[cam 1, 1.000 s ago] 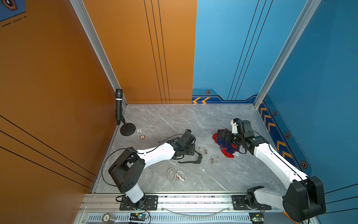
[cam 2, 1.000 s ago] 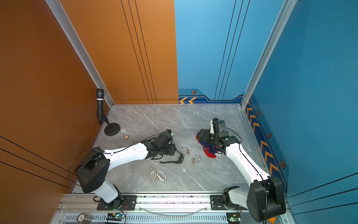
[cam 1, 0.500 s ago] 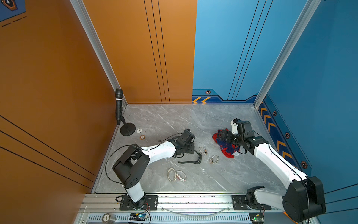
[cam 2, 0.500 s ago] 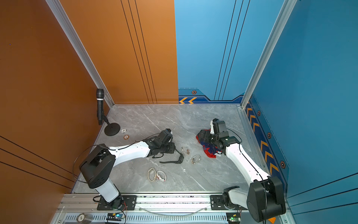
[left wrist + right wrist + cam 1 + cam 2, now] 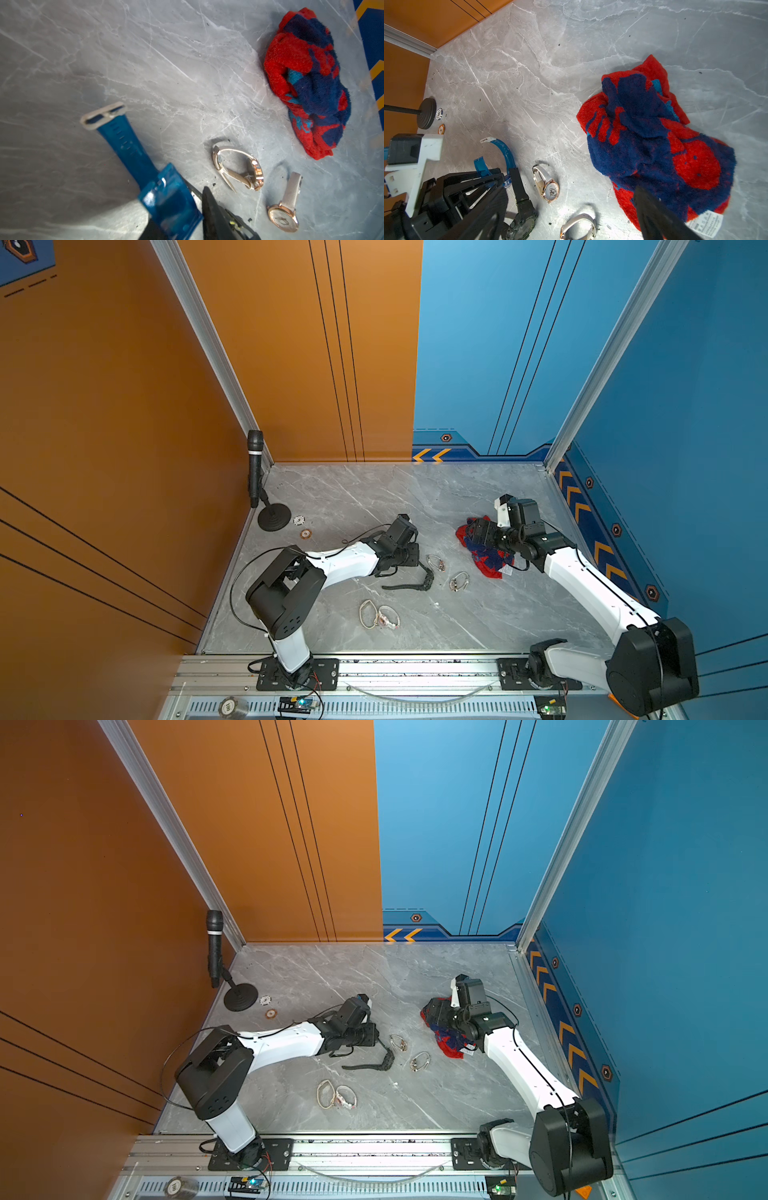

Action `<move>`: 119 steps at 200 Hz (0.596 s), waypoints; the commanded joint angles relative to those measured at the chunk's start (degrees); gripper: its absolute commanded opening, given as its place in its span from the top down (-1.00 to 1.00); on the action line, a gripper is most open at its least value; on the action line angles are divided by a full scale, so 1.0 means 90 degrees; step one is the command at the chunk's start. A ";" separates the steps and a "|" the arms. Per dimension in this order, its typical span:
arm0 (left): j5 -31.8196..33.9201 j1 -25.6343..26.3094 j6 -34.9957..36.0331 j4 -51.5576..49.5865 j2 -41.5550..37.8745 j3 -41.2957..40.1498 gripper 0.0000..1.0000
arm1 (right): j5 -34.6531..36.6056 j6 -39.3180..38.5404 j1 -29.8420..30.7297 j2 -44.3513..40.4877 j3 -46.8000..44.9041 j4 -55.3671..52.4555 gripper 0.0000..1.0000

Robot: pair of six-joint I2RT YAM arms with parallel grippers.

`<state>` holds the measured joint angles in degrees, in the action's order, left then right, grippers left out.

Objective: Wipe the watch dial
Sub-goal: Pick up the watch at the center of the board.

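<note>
Left gripper (image 5: 411,556) jaws astride the blue watch (image 5: 133,149) at its case, I can't confirm bite | strap runs straight ahead of them | right gripper (image 5: 471,533) spread over the cloth (image 5: 654,135), watch well to its left.

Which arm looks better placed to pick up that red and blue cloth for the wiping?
The right one. The right gripper hangs open directly over the cloth, so it probably only needs to drop and close. The left gripper is farther off and occupied at the blue watch.
</note>
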<state>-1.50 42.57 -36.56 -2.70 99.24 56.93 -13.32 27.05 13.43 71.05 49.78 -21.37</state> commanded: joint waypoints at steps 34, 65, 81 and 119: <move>-0.0224 -0.0075 -0.0052 0.0332 0.0040 -0.0162 0.68 | 0.0008 0.0032 -0.0025 -0.0041 -0.0099 0.0124 -0.89; -0.0236 -0.0099 -0.0091 0.0349 0.0029 -0.0197 0.74 | 0.0029 0.0042 -0.0009 -0.0037 -0.0094 0.0119 -0.89; -0.0234 -0.0098 -0.0094 0.0304 0.0009 -0.0212 0.73 | 0.0008 0.0048 -0.0011 -0.0023 -0.0094 0.0136 -0.89; -0.0100 -0.0016 0.0258 -0.0330 0.0061 0.0002 0.44 | 0.0014 0.0051 0.0002 -0.0040 -0.0147 0.0155 -0.89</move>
<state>-3.07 42.26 -36.60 -0.71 99.24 56.25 -13.32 27.07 13.45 71.05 49.67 -20.93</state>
